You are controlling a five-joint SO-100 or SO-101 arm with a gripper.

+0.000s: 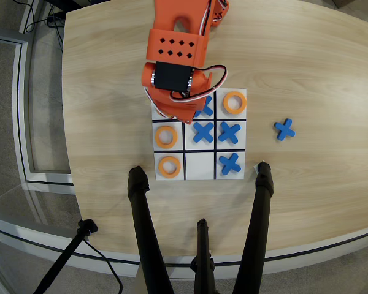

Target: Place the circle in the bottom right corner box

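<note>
Here, in the overhead view, the orange arm (175, 58) reaches down from the top edge over the white board (199, 174), and its body with the black servo covers the board's top-left cell and part of the top-middle one. The gripper's tip seems to sit near (185, 114), but its fingers are hidden under the arm's own bulk, so I cannot tell whether the closed pincer is holding anything. Three orange rings show on the board: one circle (235, 102) in the top-right cell, another ring (165, 136) in the middle-left cell, and a third ring (169, 166) in the bottom-left cell. Blue crosses fill the centre cell (203, 131), the middle-right cell (229, 132) and the bottom-right cell (230, 163), and a part of one more blue cross (206, 109) peeks out from under the arm in the top-middle cell. The bottom-middle cell is bare white. A spare blue cross (284, 129) lies on the wooden table (319, 73) to the right of the board, well apart from it. Black tripod legs (148, 233) rise from the bottom edge, their feet resting just beside the board's lower corners. No writing or brand can be read anywhere.
</note>
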